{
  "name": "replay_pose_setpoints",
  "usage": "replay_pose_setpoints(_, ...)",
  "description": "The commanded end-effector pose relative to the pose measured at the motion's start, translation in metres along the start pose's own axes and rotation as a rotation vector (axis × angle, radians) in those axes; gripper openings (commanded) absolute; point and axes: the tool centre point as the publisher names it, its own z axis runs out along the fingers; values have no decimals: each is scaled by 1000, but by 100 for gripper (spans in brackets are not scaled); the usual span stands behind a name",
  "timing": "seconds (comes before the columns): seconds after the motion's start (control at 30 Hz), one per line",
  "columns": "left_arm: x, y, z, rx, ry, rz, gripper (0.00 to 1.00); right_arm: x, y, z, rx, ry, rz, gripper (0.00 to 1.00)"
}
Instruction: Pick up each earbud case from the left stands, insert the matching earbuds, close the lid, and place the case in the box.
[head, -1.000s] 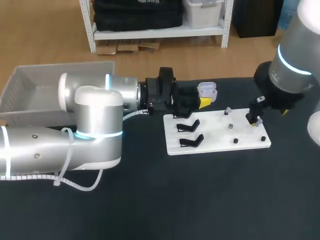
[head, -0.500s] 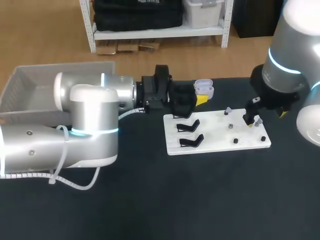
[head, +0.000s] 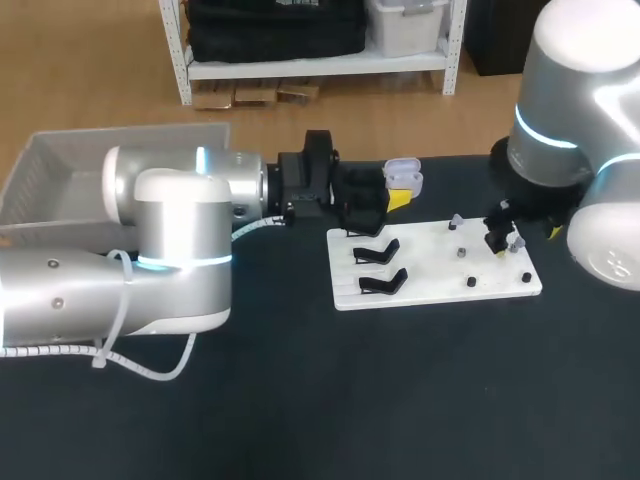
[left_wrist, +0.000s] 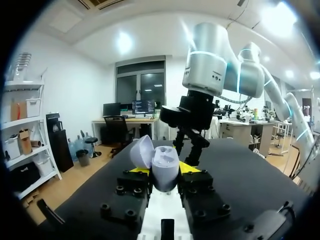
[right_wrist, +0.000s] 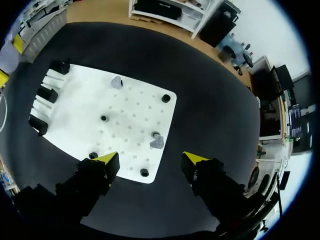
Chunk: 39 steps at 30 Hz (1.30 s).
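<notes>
My left gripper (head: 398, 197) is shut on a lavender earbud case (head: 403, 178) and holds it above the table just behind the white board (head: 430, 290). In the left wrist view the case (left_wrist: 165, 169) sits between the yellow-tipped fingers with its lid (left_wrist: 142, 152) swung open. Two grey earbuds (right_wrist: 116, 82) (right_wrist: 156, 142) rest on the board (right_wrist: 75, 107). My right gripper (right_wrist: 151, 160) hangs open over the board's right part, the nearer earbud lying in the gap between its fingers, untouched. The same earbud (head: 514, 242) shows beside the right gripper (head: 500, 236) in the head view.
Three empty black stands (head: 378, 250) (head: 384, 283) occupy the board's left side, and small black pegs (right_wrist: 165, 98) dot its right half. A pale grey box (head: 60, 175) stands at the table's far left. My right arm (left_wrist: 200, 107) rises ahead of the held case.
My left arm has drawn the case slightly left and back. The right arm has shifted left, bringing its gripper over the right-hand earbud.
</notes>
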Motion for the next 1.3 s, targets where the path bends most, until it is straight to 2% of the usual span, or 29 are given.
replay_pose_setpoints(0.03, 1, -2, 0, -7, -7, 4, 0, -3, -1, 9, -1, 6, -6, 69)
replay_pose_setpoints(0.1, 1, -2, 0, -7, -7, 4, 0, -2, -3, 12, 1, 12, -13, 52)
replay_pose_setpoints(0.13, 1, -2, 0, -7, -7, 4, 0, -2, -3, 14, 1, 14, -14, 51)
replay_pose_setpoints(0.27, 1, -2, 0, -7, -7, 4, 0, -5, -4, 19, 4, 21, -17, 53)
replay_pose_setpoints(0.33, 1, -2, 0, -7, -7, 4, 0, -6, -5, 21, 12, 23, -14, 49)
replay_pose_setpoints(0.87, 1, -2, 0, -7, -7, 4, 0, -13, -7, 29, 16, 45, 32, 43)
replay_pose_setpoints(1.07, 1, -2, 0, -7, -7, 4, 0, -15, -8, 31, 19, 47, 46, 37)
replay_pose_setpoints(1.1, 1, -2, 0, -7, -7, 4, 0, -15, -9, 32, 20, 49, 49, 33)
replay_pose_setpoints(1.3, 1, -2, 0, -7, -7, 4, 0, -14, -9, 32, 22, 55, 57, 24)
